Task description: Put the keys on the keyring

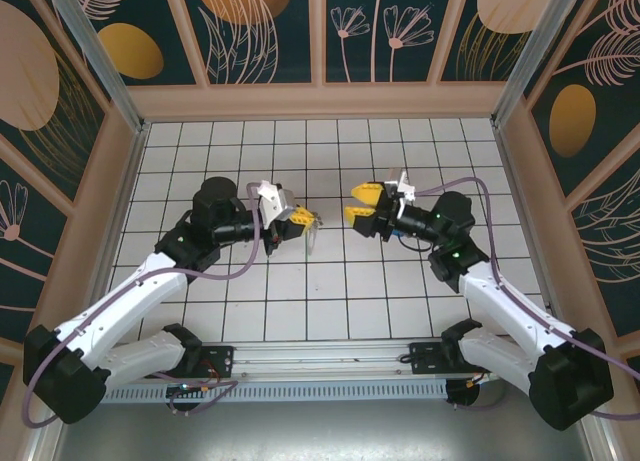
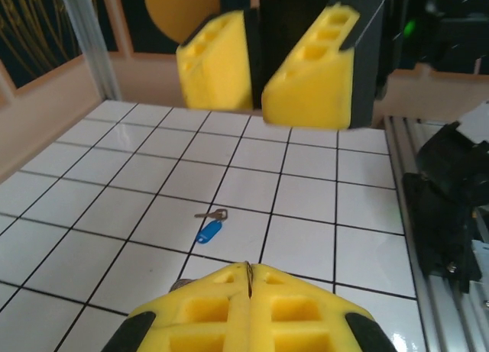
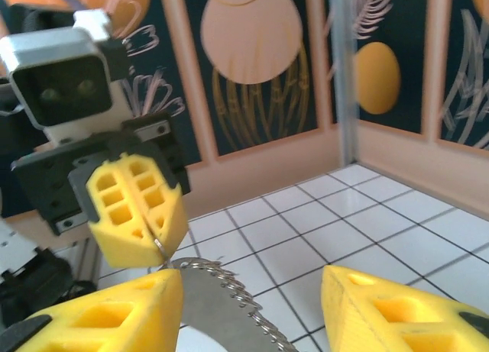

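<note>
**Keyring held aloft, key on the tiles**

A white tiled table (image 1: 330, 301) with black grid lines sits inside a wood-framed enclosure with dark teal wall panels (image 1: 260, 31) painted with orange discs and pale plant outlines. The two arms meet nose to nose above the middle of the table.

The left gripper (image 1: 308, 219) has its yellow fingers pressed together – clamped on the small metal end of the brownish strap keyring with a silvery beaded edge (image 3: 218, 295), which hangs off the table from that pinch. In the right wrist view the strap curves down into the gap of the right gripper (image 1: 358, 205), whose jaws stand apart; it hangs clear of both fingers.

The small key with a bright blue plastic head (image 2: 208, 231) lies flat on a tile below the grippers – well apart from both.
</note>
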